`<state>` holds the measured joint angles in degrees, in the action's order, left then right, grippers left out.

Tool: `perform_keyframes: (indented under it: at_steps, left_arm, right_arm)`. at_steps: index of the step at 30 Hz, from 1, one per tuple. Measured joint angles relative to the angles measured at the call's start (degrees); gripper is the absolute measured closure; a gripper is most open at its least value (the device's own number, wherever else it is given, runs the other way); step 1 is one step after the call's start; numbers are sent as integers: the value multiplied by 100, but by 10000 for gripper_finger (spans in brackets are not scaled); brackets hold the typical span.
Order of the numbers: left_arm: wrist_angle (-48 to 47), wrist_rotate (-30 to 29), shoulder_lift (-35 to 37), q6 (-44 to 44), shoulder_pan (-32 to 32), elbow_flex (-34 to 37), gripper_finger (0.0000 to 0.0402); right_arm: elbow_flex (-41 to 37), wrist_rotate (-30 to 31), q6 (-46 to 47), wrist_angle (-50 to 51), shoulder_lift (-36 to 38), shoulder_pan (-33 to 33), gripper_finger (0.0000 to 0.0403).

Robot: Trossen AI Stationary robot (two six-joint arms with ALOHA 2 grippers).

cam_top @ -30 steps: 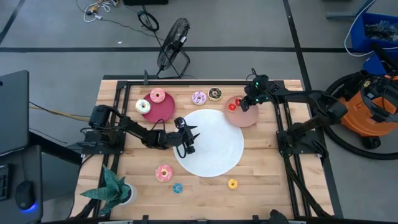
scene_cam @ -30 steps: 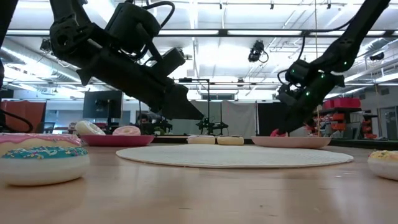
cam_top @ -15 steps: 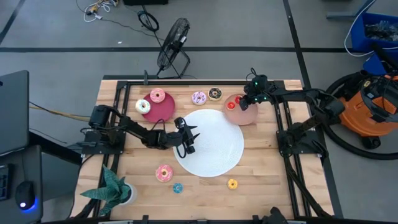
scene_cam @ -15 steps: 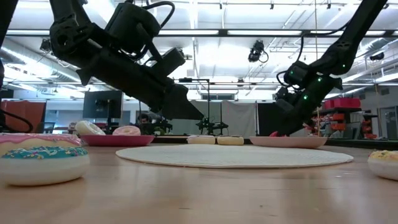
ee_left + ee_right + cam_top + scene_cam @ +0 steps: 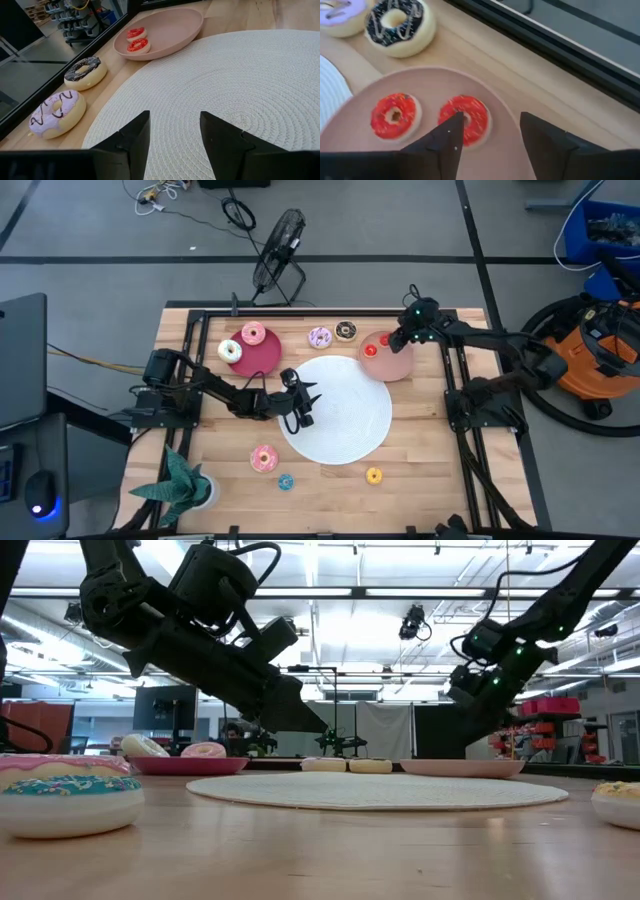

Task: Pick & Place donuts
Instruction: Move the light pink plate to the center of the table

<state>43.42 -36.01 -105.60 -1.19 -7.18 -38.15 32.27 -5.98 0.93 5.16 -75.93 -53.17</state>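
Two tiny red donuts point(image 5: 395, 116) point(image 5: 467, 117) lie flat on the salmon-pink plate point(image 5: 390, 365) at the far right. My right gripper point(image 5: 492, 145) hovers open just above them, touching neither. A chocolate donut point(image 5: 346, 331) and a purple donut point(image 5: 320, 337) lie on the wood beside that plate. A pink donut point(image 5: 253, 333) and a white donut point(image 5: 230, 350) rest on the crimson plate point(image 5: 255, 360). Near the front edge lie a pink donut point(image 5: 264, 458), a blue one point(image 5: 286, 481) and a yellow one point(image 5: 374, 475). My left gripper point(image 5: 303, 405) waits open over the mat's left edge.
The big white woven mat point(image 5: 345, 415) fills the table's middle. A potted green plant point(image 5: 180, 485) stands at the near left corner. Black frame rails point(image 5: 450, 380) run along the table's sides. Bare wood shows between the mat and the front edge.
My right gripper has let go of a red donut, which now lies on the salmon-pink plate beside the other red one. The gripper has then risen clear of the plate and drawn slightly toward the far right.
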Motion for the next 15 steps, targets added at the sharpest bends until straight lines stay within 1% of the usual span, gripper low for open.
perform_keyframes:
  at_steps: [2, 4, 7, 10, 15]
  left_arm:
    - [0, 2, 0, 0, -1, 0, 225]
    - [0, 2, 0, 0, 0, 0, 225]
    - [0, 1, 0, -10, 0, 0, 225]
    - [0, 1, 0, -13, 0, 0, 225]
    - [0, 2, 0, -98, -2, 0, 225]
  right_arm:
    - [0, 124, -15, 254, 217, 0, 198]
    - [0, 125, -32, 461, 426, 36, 200]
    - [0, 75, -278, 773, 687, 355, 204]
    - [0, 44, -536, 1042, 821, 1033, 209]
    - [0, 47, -1024, 1287, 826, 2544, 216]
